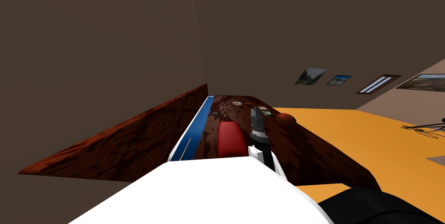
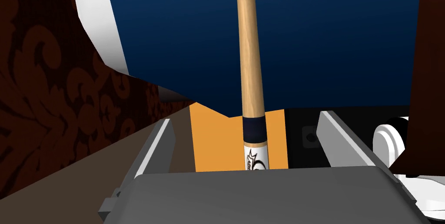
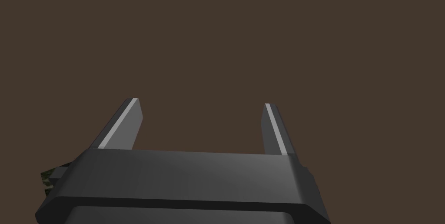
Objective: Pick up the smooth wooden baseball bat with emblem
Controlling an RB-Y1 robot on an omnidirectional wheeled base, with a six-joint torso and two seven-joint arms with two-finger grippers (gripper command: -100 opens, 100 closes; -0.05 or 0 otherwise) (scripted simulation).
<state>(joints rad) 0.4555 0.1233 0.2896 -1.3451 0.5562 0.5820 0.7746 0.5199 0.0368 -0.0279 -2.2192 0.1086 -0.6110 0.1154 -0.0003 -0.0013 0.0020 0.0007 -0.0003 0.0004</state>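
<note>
Head view: slim pale wooden baseball bat [image 1: 187, 147] lies on blue, white-rimmed surface [image 1: 200, 121].
Left wrist view: left gripper [image 2: 245, 118] straddles the bat, fingers wide and clear of it. Step in hand is pre-grasp; next, close squarely on the shaft.
Right wrist view: right gripper [image 3: 202, 101] spread wide, holding nothing.

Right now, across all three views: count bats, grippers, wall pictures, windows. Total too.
bat: 1, between the left fingers, not gripped
left gripper plus right gripper: 2, both open
wall pictures: 3
window: 1, going by its brown frame and pale panes
Total: 7
</note>
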